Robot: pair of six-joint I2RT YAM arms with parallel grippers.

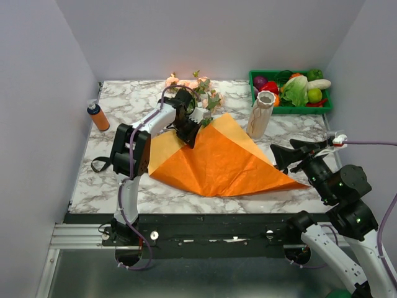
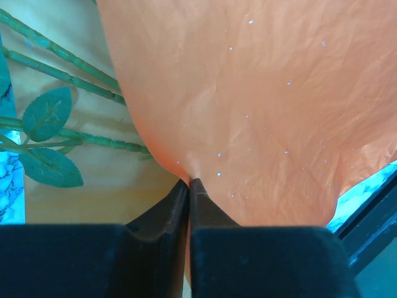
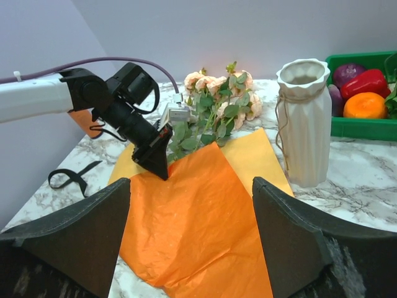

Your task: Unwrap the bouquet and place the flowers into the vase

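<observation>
Bouquet (image 1: 205, 102) is lying open at the back of the white-and-grey marble table (image 1: 143, 185), and the left pincer (image 2: 189, 181) is on it: two black fingers pressed flat together with a ridge of the crinkled orange paper sheet (image 1: 217, 158) nipped between them. The paper rises in a little tent from that pinch. It looks thin and creased, brighter orange on the upper face and yellower underneath. So the pull wants to be low, slow and away from the blooms, because a sharp tug could tear it or slip it out of the grip. Just left of the fingers, the thin knobbly green stems (image 2: 68, 74) rest on the yellow face with flat matte leaves (image 2: 46, 115). Peel the flap clear of them rather than dragging them along. Further back, the peach-pink artificial roses (image 3: 214, 84) cluster at the sheet's far edge. A black ribbon (image 3: 71, 177) lies loose on the marble beside the paper. Over on the near right, the right pincer (image 3: 191, 186) is spread wide, holding nothing, and is well placed to pin the sheet or gather the stems. The tall ribbed cream ceramic vase (image 1: 262, 115) stands upright just beside the paper's far right edge. It has a flared rim and a narrow mouth, so those stems will likely need bunching tight.
</observation>
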